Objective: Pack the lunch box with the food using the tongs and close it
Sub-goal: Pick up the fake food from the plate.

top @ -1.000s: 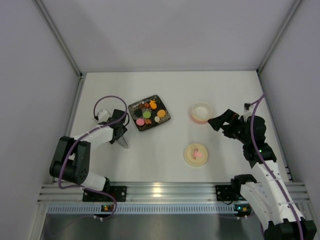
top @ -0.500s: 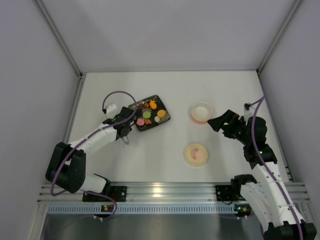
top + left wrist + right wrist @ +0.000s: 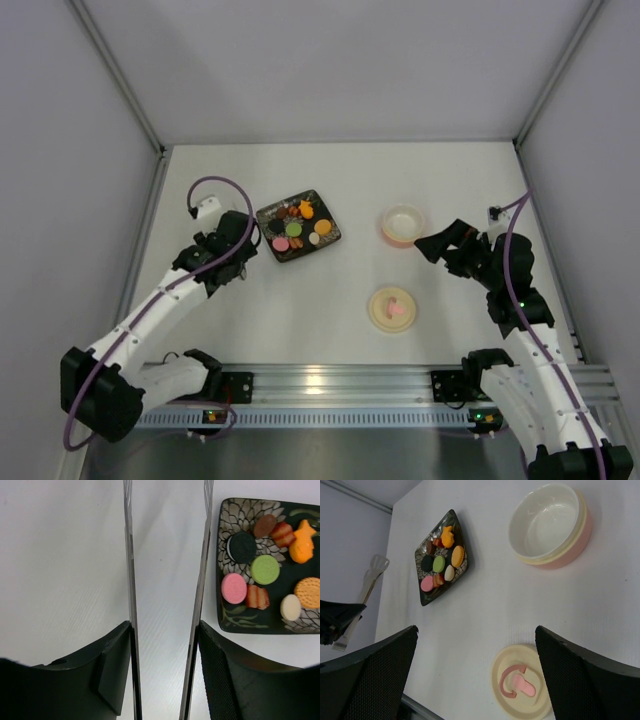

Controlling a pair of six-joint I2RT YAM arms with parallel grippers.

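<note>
The left gripper [image 3: 165,630] clamped the long thin silvery metal tongs [image 3: 202,570]; the right gripper [image 3: 476,630] stood apart, empty. The round pink-sided lunch box [image 3: 570,550] was empty, the colourful food pieces [image 3: 265,569] lay on the dark square floral plate [image 3: 231,617], and the cream disc lid [image 3: 530,665] was off.

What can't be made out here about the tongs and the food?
- Tips of the tongs: left wrist view, cut off by the top edge.
- The tongs in the top view: barely visible, the left gripper covers most of them.
- Right side of the plate: left wrist view, cut off by the right edge.
- What each piece of food is: top view, too small.
</note>
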